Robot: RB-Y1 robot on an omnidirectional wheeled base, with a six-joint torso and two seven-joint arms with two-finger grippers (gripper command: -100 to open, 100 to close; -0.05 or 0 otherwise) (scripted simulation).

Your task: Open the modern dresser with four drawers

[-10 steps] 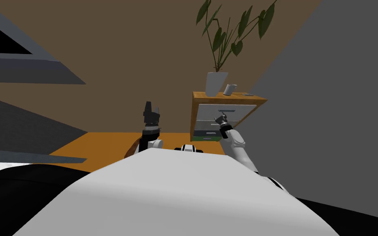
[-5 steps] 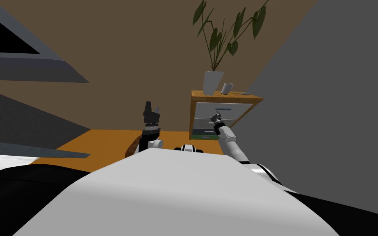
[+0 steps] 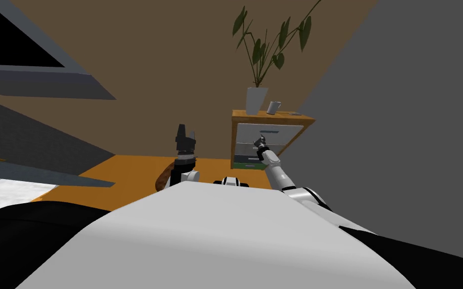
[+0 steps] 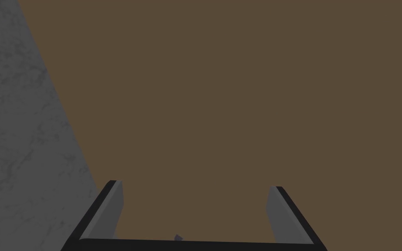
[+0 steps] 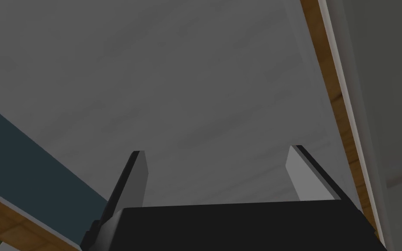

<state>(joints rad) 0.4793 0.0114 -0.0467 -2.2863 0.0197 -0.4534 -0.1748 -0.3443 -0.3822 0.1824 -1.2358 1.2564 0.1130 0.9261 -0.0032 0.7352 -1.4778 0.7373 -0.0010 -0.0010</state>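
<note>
The left arm (image 3: 185, 150) stands upright, well apart from the dresser, likely parked to stay out of the working arm's way. The left jaws are released, their two fingers (image 4: 110, 209) spread wide with nothing between them.

To the right of it, the dresser (image 3: 288, 131) sits on the orange floor (image 3: 125, 173) in the corner where the brown wall meets the grey one. It has a wooden frame around two pale upper drawer fronts, a dark grey one and a green bottom one. On its top stand a potted plant (image 3: 255, 98) and, just beside it, a cup (image 3: 273, 107).

The right arm (image 3: 275, 173) reaches up to the upper drawers, so the right jaws face a pale grey drawer front (image 5: 187, 78) close ahead. These jaws are released too, fingers (image 5: 137, 183) wide apart and gripping nothing. No handle lies between them, and I cannot tell whether the tips touch the front. I judge this to be the approach to a handle, with the pull not yet begun.
</note>
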